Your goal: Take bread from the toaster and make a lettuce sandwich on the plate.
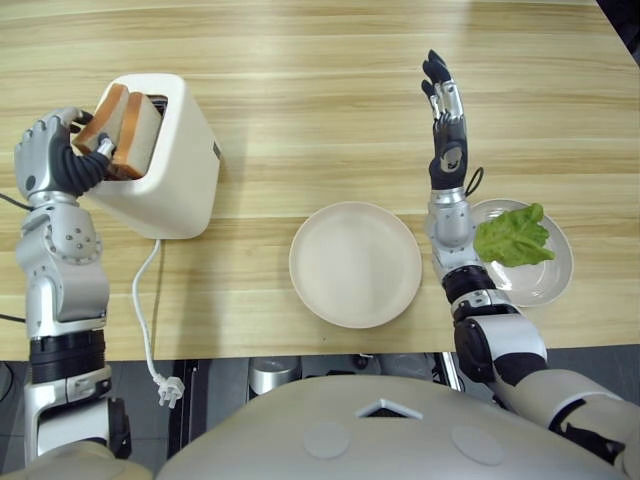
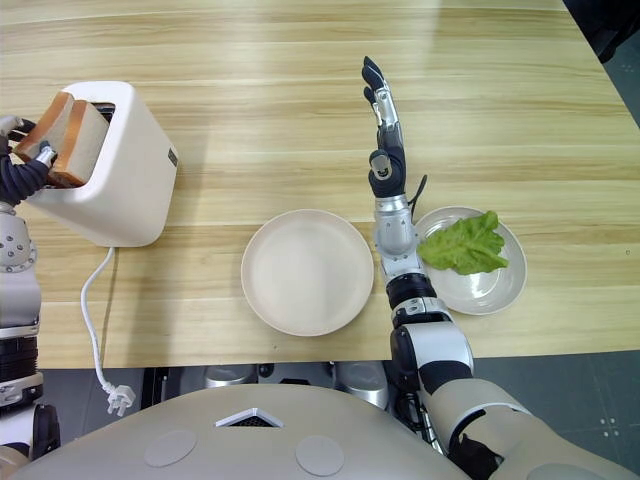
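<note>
1. Left robot hand (image 1: 55,150) clamped on bread (image 1: 122,128), sticking out of toaster (image 1: 175,180), well left of plate (image 1: 355,290).
2. Right robot hand (image 1: 446,110) spread, empty, just right of plate; lettuce (image 1: 513,237) further right.
3. Best lifted straight up, clear of slot, then across to plate.

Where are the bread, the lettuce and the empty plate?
bread (image 1: 138,128): left eye view, pale face of the slice.
lettuce (image 1: 513,238): left eye view, middle of the leaf.
plate (image 1: 355,263): left eye view, bare centre of the dish.
</note>
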